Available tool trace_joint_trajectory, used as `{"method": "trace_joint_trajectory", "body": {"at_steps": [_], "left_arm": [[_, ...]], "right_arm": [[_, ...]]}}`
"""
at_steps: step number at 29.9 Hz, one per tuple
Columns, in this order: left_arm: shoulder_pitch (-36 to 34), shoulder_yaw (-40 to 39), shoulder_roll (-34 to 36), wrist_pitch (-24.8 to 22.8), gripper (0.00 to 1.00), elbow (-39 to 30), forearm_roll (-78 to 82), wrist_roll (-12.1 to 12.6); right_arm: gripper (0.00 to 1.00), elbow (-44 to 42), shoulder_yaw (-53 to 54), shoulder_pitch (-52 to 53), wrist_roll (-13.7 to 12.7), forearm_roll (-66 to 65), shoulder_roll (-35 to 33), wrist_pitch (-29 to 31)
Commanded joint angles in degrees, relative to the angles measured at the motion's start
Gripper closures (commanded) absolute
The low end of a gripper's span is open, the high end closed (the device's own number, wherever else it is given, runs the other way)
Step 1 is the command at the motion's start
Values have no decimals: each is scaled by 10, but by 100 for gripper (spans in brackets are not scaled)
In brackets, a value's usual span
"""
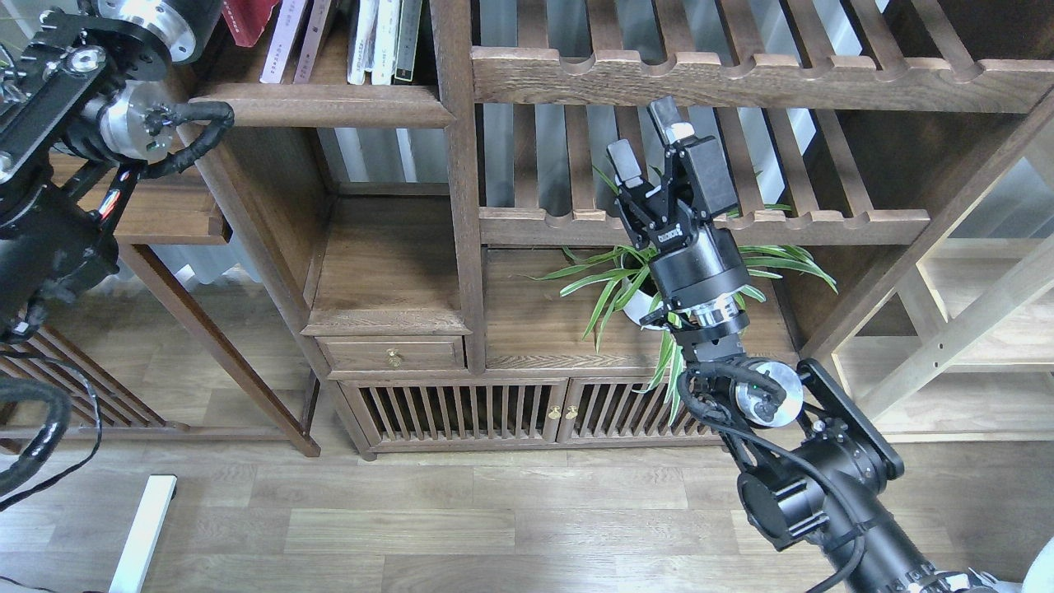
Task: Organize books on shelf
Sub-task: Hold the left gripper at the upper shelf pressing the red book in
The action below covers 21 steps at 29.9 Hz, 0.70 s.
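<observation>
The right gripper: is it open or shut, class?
Open. The right gripper shows two fingers spread apart with slats visible between them, and nothing is held there.
</observation>
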Motion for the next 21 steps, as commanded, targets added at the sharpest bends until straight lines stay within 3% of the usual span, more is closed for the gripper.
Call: {"method": "trace_joint_trajectory", "body": {"at_steps": [1, 21], "left_arm": [[-17, 15, -8, -5, 95, 26, -10, -6], [-35, 52, -9, -5, 90, 52, -27, -11]], "right_arm": [[1, 0, -1, 0, 0, 0, 0, 0], [2, 1, -1, -5, 0, 0, 0, 7]]}}
